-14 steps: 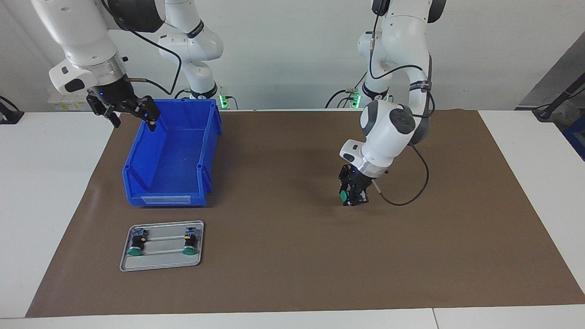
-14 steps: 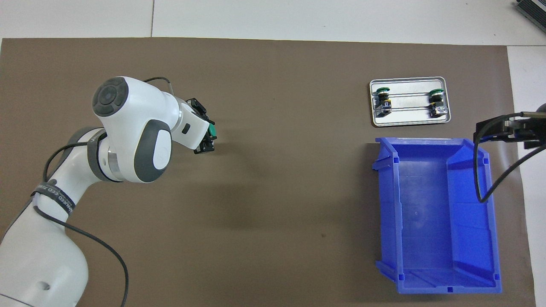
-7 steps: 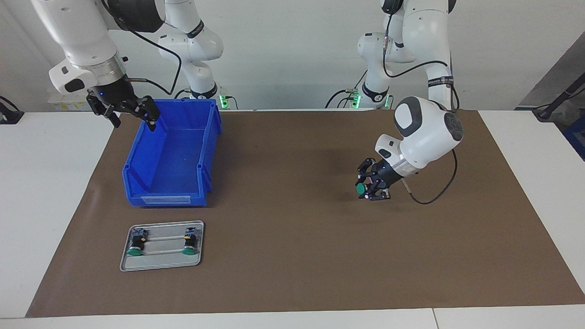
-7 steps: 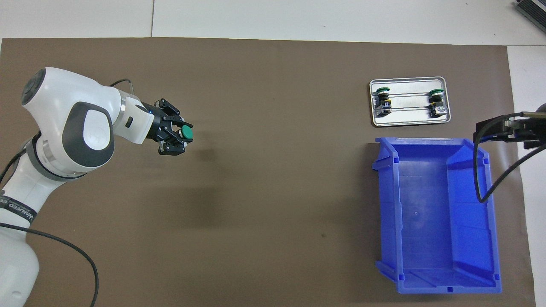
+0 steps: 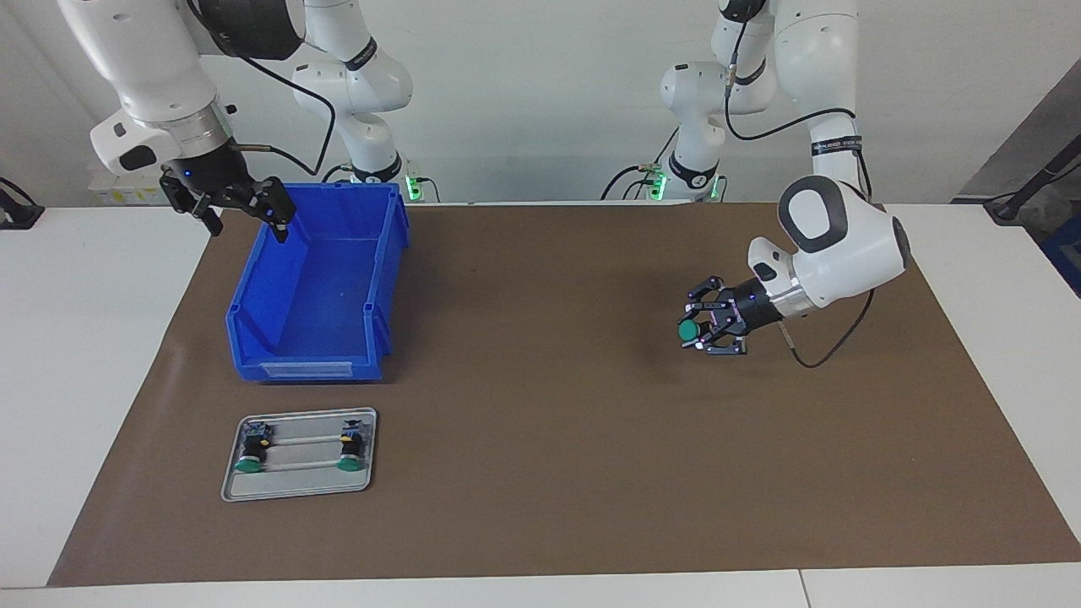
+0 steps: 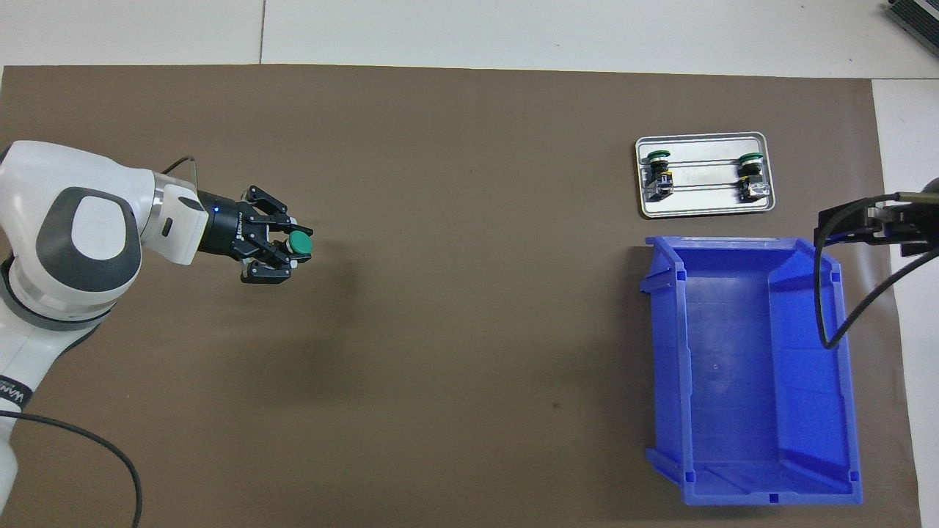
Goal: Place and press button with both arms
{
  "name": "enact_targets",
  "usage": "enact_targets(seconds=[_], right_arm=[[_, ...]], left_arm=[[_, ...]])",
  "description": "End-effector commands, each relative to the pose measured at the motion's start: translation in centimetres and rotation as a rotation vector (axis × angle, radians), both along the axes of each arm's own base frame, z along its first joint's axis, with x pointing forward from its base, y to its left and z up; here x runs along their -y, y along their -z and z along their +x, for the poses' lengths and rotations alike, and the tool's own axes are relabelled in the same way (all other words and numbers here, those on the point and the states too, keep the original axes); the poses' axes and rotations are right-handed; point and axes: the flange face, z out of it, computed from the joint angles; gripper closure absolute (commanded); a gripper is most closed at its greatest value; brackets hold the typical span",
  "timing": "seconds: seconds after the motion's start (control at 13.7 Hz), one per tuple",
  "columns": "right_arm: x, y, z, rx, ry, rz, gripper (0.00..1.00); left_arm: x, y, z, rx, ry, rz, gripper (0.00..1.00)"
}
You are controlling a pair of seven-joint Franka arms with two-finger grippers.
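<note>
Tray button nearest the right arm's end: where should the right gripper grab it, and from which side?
Probably from above, fingers across the black body of that button, not the green cap. It lies flat on the tray, cap pointing away from the robots, with the tray's ridges under it.

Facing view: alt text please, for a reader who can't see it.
The left gripper holds a green-capped button above the brown mat. The right gripper, open, hangs over the blue bin's rim. Two more buttons lie on a metal tray.
</note>
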Motion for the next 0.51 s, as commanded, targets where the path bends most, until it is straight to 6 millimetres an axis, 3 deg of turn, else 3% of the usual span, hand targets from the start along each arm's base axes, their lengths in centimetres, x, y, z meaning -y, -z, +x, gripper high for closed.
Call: enact_targets(seconds=[0.0, 0.44], right_arm=[[-0.1, 0.1, -0.3, 0.002, -0.021, -0.001, 0.00], [-0.1, 0.0, -0.3, 0.002, -0.021, -0.001, 0.00]], left_arm=[[-0.5, -0.4, -2.0, 0.009, -0.006, -0.085, 1.00], [-0.9, 0.6, -5.2, 0.033, -0.074, -0.310, 1.00]])
